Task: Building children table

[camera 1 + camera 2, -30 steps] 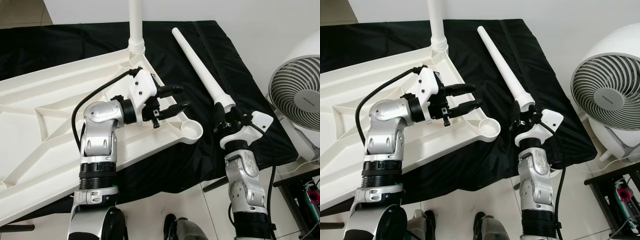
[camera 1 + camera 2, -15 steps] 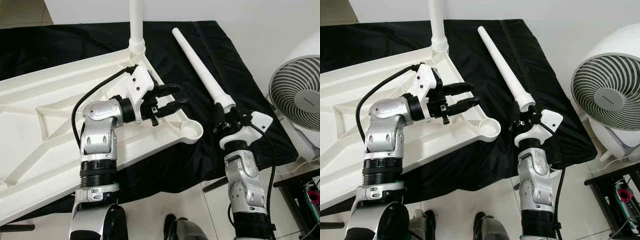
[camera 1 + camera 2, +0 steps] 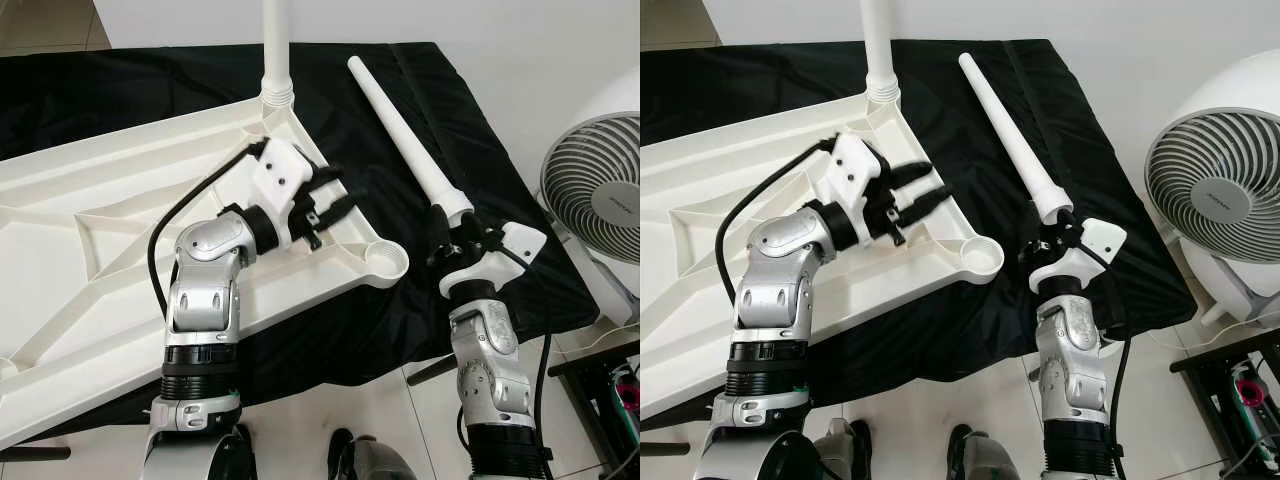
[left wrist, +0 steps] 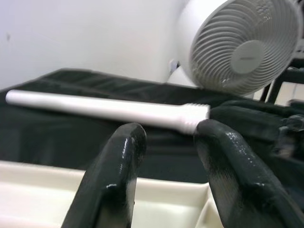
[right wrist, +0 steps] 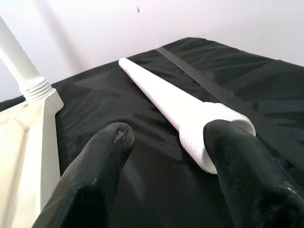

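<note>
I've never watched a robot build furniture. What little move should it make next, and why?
Probably ease the right gripper forward and shut it on the loose table leg. Its open fingers sit just short of the leg's threaded end, and the tabletop's corner socket beside it is still empty.

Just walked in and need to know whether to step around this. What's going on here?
The robot is assembling a white plastic child's table. The upside-down white tabletop lies on a black cloth, with one white leg already standing in a corner. The left hand, open, hovers over the tabletop's edge near an empty round corner socket. The right hand, open, sits at the threaded end of a loose tapered white leg lying on the cloth.
</note>
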### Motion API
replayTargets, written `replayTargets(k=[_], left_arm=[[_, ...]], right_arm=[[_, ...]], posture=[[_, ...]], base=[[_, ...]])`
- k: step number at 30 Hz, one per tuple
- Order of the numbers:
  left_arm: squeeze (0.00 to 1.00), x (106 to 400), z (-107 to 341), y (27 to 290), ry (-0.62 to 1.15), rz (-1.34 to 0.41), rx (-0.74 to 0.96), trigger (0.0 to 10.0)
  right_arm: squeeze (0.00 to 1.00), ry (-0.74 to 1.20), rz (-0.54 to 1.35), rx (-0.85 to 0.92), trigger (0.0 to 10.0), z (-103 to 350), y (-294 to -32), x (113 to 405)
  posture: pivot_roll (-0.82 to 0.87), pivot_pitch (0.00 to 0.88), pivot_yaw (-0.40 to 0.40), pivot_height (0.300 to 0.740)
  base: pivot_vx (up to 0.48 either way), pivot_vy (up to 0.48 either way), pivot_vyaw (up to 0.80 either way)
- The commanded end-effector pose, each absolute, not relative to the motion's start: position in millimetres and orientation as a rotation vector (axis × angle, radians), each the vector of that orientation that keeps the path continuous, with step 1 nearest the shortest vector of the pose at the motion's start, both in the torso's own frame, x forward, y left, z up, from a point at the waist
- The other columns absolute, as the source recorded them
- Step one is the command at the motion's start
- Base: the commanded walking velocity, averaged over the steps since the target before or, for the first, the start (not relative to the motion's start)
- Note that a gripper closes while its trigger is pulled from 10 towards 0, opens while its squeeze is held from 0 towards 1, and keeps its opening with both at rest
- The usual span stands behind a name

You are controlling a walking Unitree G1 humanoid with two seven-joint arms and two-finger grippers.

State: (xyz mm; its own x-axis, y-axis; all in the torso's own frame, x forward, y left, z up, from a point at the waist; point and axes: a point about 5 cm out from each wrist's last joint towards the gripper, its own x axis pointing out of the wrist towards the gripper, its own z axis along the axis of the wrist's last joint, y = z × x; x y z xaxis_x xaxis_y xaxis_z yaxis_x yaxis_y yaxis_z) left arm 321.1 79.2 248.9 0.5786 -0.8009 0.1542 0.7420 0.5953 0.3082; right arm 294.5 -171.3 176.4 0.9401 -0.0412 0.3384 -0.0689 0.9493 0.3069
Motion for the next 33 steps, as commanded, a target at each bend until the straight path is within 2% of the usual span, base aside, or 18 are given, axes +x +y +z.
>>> replayTargets(k=[1, 6, 9, 16, 26, 33], left_arm=[[0.00, 330.9, 250.7, 78.7, -0.280, -0.772, 0.151, 10.0], [0.00, 323.5, 247.6, 74.4, -0.282, -0.826, 0.167, 10.0], [0.00, 302.4, 232.6, 62.7, -0.266, -0.979, 0.243, 10.0], [0.00, 288.6, 214.2, 55.5, -0.224, -1.066, 0.301, 10.0], [0.00, 297.0, 217.3, 54.7, -0.238, -1.016, 0.350, 10.0], [0.00, 293.6, 220.7, 56.7, -0.244, -1.021, 0.361, 10.0]], right_arm=[[0.00, -0.345, -0.007, 0.315, 10.0, 173.7, -175.5, 290.8], [0.00, -0.344, -0.007, 0.317, 10.0, 173.3, -175.1, 290.5], [0.00, -0.339, 0.002, 0.316, 10.0, 173.1, -174.2, 292.0], [0.00, -0.334, 0.004, 0.309, 10.0, 172.6, -178.2, 295.2], [0.00, -0.317, 0.002, 0.339, 10.0, 171.1, -188.7, 303.4], [0.00, -0.288, -0.019, 0.449, 10.0, 166.1, -192.9, 312.2]], posture=[[0.06, 0.208, -0.026, 0.740], [0.07, 0.209, -0.032, 0.740], [0.07, 0.209, -0.038, 0.740], [0.07, 0.210, -0.035, 0.740], [0.08, 0.214, -0.030, 0.740], [0.09, 0.214, -0.027, 0.740]], base=[[0.000, 0.000, 0.00], [0.000, 0.000, 0.00], [0.000, 0.000, 0.00], [0.000, 0.000, 0.00], [0.000, 0.000, 0.00], [0.000, 0.000, 0.00]])
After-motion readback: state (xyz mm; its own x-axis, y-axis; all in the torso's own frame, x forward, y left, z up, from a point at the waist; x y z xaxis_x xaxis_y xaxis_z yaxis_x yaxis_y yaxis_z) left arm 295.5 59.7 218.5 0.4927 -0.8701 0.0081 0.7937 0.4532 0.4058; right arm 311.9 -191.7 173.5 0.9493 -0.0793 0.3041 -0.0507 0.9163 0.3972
